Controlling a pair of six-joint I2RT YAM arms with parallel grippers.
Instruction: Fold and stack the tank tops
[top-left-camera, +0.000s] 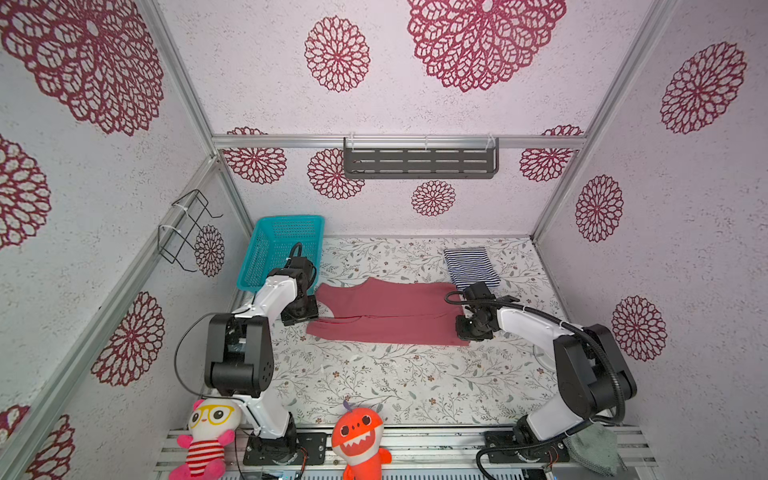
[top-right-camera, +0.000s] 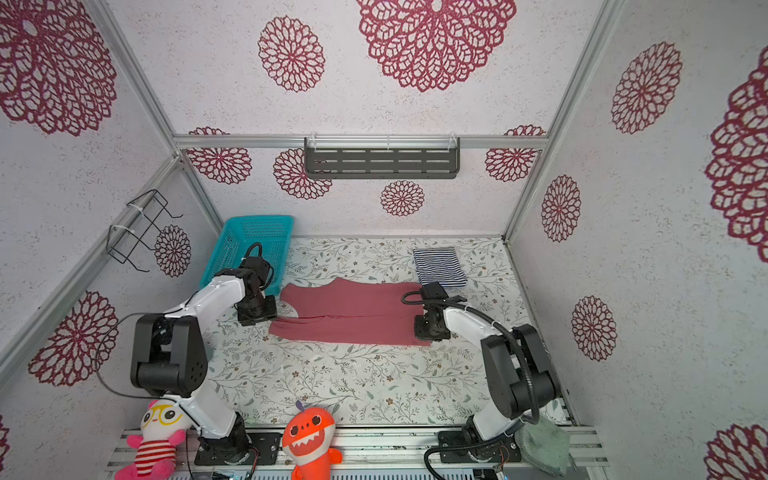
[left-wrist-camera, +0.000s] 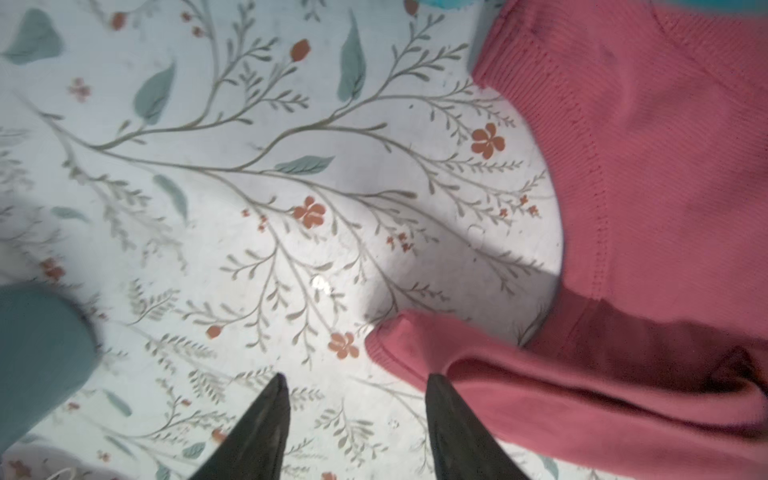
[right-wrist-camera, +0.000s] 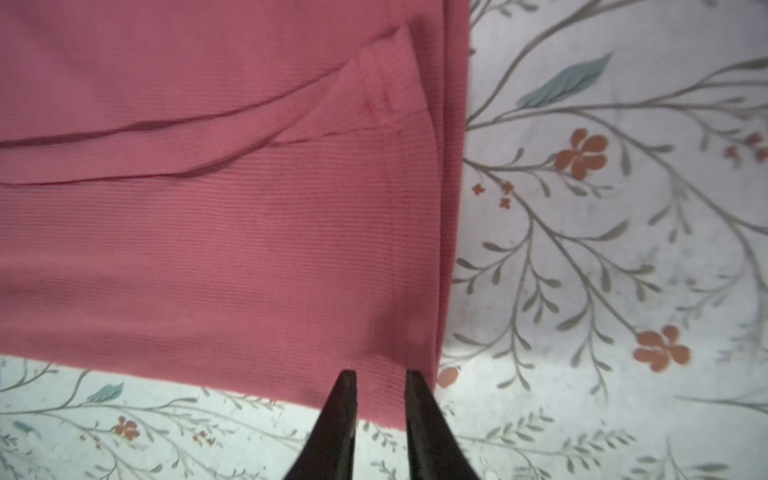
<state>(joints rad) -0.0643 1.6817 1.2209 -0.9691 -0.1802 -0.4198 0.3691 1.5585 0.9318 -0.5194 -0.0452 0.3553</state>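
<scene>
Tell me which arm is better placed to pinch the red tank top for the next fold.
Right, probably. The right gripper hovers with narrowly parted jaws over the hem corner of the red tank top, ready to pinch. The left gripper is open over the table cover, the strap just beside it.

The dusty red tank top (top-left-camera: 390, 316) lies flat across the middle of the table (top-left-camera: 374, 386), with its straps to the left and its hem to the right. Its near long side is folded over onto itself. The striped tank top (top-left-camera: 469, 266), navy and white, sits folded into a small rectangle just behind its right end.
</scene>
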